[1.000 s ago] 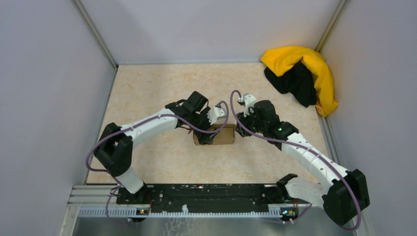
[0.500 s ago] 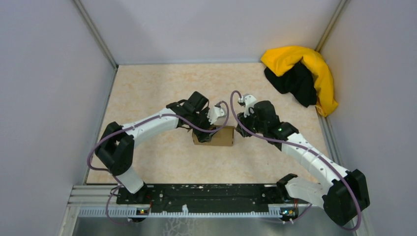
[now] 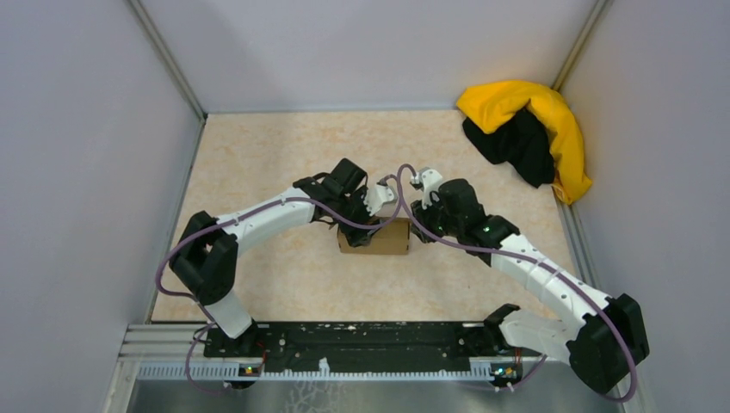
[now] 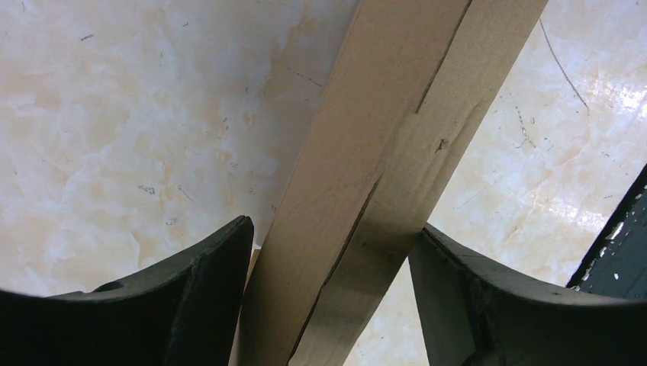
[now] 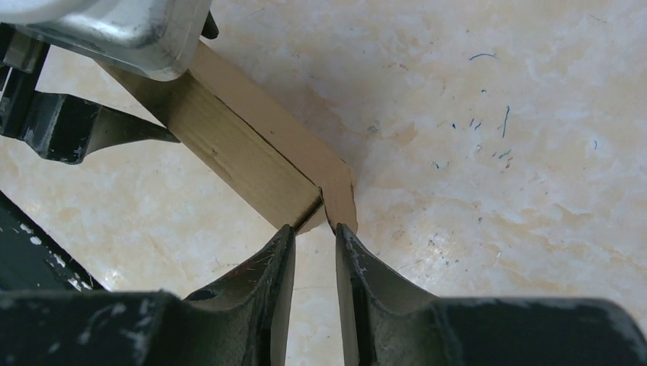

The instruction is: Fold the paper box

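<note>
Near the middle of the beige counter [image 3: 275, 163] lies the paper box [image 3: 387, 241], partly folded, and the step in hand looks like closing its 3 o'clock end. The left claw [image 4: 332, 229], in from 10 o'clock, straddles a long wall, its wide jaws still open and not clasping it. The right claw [image 5: 314, 232], narrowed to a slit, sits at the corner flap [image 5: 339, 191] without a visible pinch; next it should nip that flap and tuck it inward.
</note>
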You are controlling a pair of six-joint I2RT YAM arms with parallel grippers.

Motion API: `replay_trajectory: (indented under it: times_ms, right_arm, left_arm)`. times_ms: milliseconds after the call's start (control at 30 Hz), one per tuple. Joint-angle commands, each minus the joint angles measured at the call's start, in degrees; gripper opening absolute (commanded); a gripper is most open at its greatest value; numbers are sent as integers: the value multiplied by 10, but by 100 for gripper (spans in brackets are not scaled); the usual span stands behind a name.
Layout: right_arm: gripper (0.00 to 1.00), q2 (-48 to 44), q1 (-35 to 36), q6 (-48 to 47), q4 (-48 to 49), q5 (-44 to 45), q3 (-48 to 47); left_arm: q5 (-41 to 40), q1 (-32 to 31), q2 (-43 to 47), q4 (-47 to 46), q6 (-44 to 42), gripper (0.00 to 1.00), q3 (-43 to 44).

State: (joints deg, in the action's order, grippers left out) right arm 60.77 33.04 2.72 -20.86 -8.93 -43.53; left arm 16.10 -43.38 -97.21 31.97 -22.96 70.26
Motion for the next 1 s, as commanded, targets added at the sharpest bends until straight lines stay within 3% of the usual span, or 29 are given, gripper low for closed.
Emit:
replay_trajectory:
  times_ms: [0,967]
  right_arm:
    - [25,0,15,-12,8,31,-14]
    - [19,24,17,-21,36,61,-33]
  left_arm:
    - [0,-2,-9,13,6,78,10]
    - [-1,-9,-2,15,22,78,7]
